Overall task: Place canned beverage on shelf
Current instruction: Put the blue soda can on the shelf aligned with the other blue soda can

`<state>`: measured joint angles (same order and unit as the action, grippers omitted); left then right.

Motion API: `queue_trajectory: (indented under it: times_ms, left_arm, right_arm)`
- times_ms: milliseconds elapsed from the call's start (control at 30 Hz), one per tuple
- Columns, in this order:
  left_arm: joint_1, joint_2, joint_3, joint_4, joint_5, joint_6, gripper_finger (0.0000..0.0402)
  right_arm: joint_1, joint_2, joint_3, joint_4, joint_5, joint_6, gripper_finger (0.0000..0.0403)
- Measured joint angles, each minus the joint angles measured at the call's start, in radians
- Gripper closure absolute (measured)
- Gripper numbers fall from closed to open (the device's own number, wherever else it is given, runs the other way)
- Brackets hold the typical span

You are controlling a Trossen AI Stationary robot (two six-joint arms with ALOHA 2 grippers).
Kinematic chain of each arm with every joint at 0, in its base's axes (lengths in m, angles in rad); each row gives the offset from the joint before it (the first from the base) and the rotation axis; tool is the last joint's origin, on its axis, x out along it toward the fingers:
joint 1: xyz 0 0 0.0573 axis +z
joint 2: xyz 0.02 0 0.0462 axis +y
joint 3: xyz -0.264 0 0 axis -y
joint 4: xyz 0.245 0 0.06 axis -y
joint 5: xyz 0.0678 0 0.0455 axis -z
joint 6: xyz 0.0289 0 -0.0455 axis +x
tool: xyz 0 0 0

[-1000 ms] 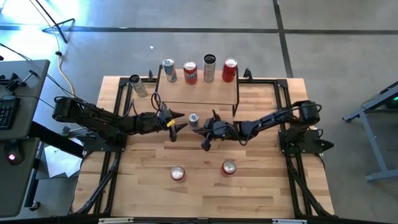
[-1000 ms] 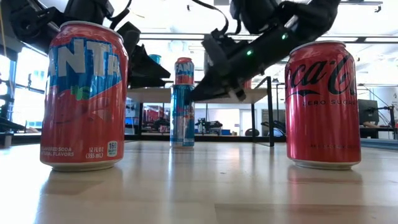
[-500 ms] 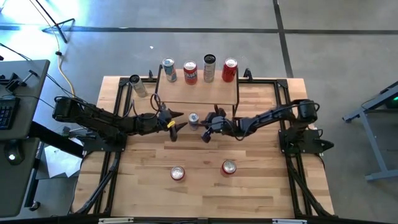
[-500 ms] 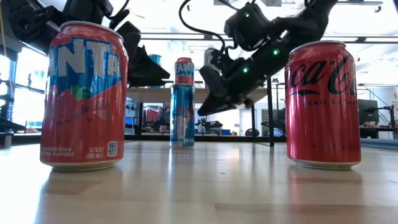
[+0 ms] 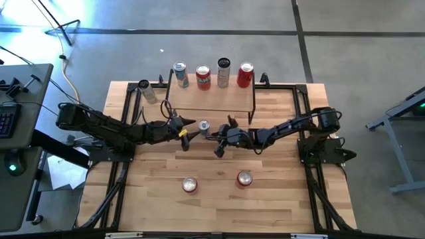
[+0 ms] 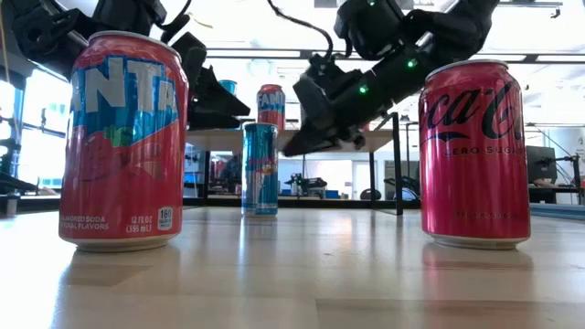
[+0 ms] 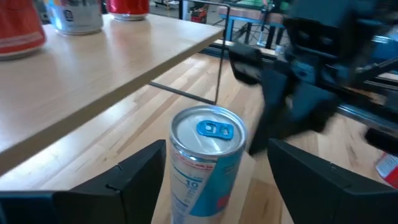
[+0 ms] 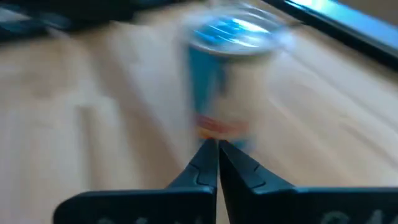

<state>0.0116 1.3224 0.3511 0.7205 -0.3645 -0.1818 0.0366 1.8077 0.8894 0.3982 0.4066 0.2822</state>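
The blue can (image 5: 204, 125) is stood upright just in front of the shelf (image 5: 211, 97), framed by the wide-open, empty left gripper (image 5: 188, 131), with the pinched-shut, empty right gripper (image 5: 216, 141) moving just beside it.

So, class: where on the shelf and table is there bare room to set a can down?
The shelf's front strip, before its four cans, is bare. So is the table right of the two front cans. It is crowded mid-table, where both pincers flank the blue can.
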Motion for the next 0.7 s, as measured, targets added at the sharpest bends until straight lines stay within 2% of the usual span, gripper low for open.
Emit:
queue_trajectory:
  times_ms: [100, 267, 367, 700]
  left_arm:
    - [0.000, 0.014, 0.001, 0.006, 0.022, 0.000, 0.0121]
    - [0.017, 0.057, 0.015, 0.013, -0.002, -0.002, 0.0113]
    - [0.022, 0.086, 0.044, 0.019, -0.031, -0.005, 0.0108]
    - [0.023, 0.192, 0.107, 0.028, -0.014, 0.001, 0.0103]
  right_arm:
    - [-0.010, -0.022, 0.000, -0.067, 0.072, 0.008, 0.0403]
    - [-0.030, -0.022, 0.000, -0.046, 0.016, 0.008, 0.0403]
    - [-0.030, -0.021, 0.000, -0.049, 0.012, 0.006, 0.0403]
    - [-0.030, -0.021, 0.000, -0.042, 0.009, 0.005, 0.0403]
